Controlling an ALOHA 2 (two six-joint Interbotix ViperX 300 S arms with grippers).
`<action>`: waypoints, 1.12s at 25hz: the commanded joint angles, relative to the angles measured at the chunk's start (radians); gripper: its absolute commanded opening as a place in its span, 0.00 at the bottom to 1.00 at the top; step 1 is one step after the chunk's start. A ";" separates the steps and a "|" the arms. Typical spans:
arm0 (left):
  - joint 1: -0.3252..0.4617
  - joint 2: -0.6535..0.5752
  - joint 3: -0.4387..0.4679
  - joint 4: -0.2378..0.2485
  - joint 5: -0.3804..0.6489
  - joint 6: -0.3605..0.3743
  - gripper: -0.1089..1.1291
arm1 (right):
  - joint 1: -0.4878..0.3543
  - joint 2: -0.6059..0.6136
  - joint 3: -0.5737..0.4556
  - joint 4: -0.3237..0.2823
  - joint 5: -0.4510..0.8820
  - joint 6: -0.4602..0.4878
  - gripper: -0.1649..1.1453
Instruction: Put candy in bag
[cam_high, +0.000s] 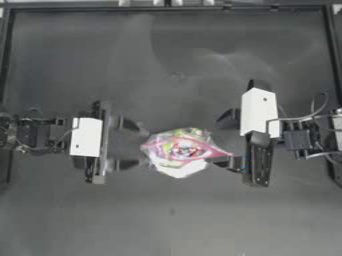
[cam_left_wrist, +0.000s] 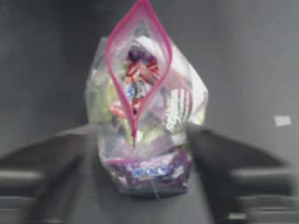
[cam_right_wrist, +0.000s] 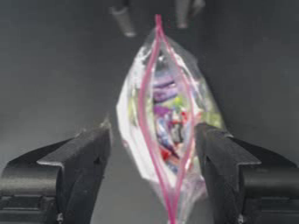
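Bag: the bag (cam_high: 179, 151) is sitting on the dark table (cam_high: 167, 60), roughly at its middle, between the two arms. Its pink zip strip (cam_left_wrist: 135, 65) is gaping in a narrow lens shape, and multicoloured sweets are showing through the clear plastic.

Candy: no separate red-and-whitish wrapped sweet is showing anywhere near the bag; I cannot tell whether it is already lying among the sweets inside.

Left gripper: the left gripper (cam_high: 128, 145) is sitting just beside the bag on the left arm's side, jaws spread wide and empty, one to each side of the bag's base in its own wrist view. It is not pinching the plastic.

Right gripper: the right gripper (cam_right_wrist: 153, 151) is sitting at the bag's opposite side, jaws apart and flanking the mouth end. Whether the pads are touching the plastic I cannot tell; it is not clamping anything.

Handling: the bag looks light, thin and crinkly, so it is likely to slump or slide on the table if pushed. The film is probably slippery.

Where to take hold: the stiffer zip strip at one lip of the mouth seems the best hold, with the other side steadied to keep the opening wide.
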 joint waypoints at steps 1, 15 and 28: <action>0.006 -0.023 -0.017 -0.002 -0.009 0.000 0.89 | 0.000 -0.023 -0.009 -0.005 -0.006 -0.003 0.81; 0.015 -0.149 -0.014 -0.003 0.074 0.000 0.90 | 0.000 -0.107 0.054 -0.067 -0.067 0.006 0.81; -0.006 -0.342 -0.008 -0.003 0.202 -0.014 0.90 | -0.038 -0.276 0.216 -0.069 -0.206 0.006 0.81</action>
